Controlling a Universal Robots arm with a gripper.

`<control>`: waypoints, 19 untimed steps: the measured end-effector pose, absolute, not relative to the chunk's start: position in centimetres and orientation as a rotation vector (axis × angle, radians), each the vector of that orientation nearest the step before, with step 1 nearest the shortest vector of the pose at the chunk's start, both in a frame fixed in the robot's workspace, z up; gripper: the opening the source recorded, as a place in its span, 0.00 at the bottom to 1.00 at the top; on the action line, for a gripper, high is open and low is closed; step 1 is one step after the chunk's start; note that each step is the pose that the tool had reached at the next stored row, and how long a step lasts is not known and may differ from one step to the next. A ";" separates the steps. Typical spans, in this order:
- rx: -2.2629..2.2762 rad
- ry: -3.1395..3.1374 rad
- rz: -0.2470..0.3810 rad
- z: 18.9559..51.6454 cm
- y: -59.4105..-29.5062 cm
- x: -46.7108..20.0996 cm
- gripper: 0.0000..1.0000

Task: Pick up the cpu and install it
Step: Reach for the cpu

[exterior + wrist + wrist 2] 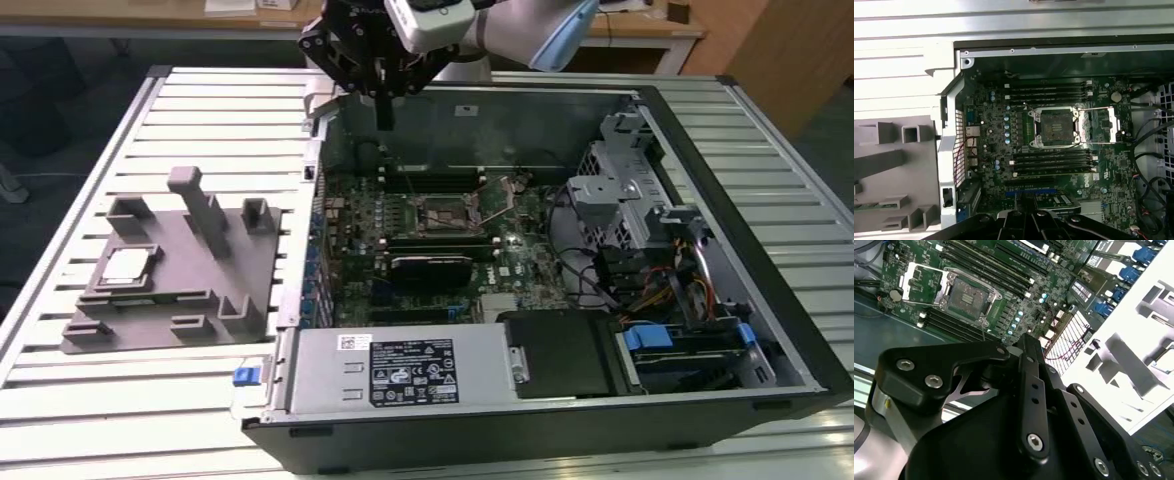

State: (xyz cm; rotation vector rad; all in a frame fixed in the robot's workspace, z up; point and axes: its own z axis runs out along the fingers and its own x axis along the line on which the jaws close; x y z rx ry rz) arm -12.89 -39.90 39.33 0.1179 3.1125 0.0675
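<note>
Exterior view, left to right. The grey fixture (pixel 200 290) lies on the slatted table (pixel 80 120), beside the open case (pixel 747 200) on the view's left. The cpu (pixel 127 266) sits flat in a recess of the fixture, silver top up, untouched and well apart from the arm. The gripper (pixel 384 125) hangs point-down over the case's rear wall, above the board (pixel 400 250) and clear of everything. Its fingers appear pressed together with nothing between them, and the second wrist view agrees. The socket (pixel 447 212) lies near the middle of the board. In the first wrist view its load plate is swung open to one side and the seat looks vacant. The drive cage (pixel 614 190) and cabling occupy the view's right. Judgement: the pick-up has not begun and the work stands at the approach step. Taking the cpu calls for travel across to the fixture, fingers parted wide enough to span the chip, and a level descent onto its edges.
</note>
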 end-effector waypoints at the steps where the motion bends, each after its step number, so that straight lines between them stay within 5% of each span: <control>1: 0.118 3.112 0.068 39.3 -39.9 -13.0 0.11; 19: 0.118 3.113 0.068 39.3 -39.9 -14.4 0.11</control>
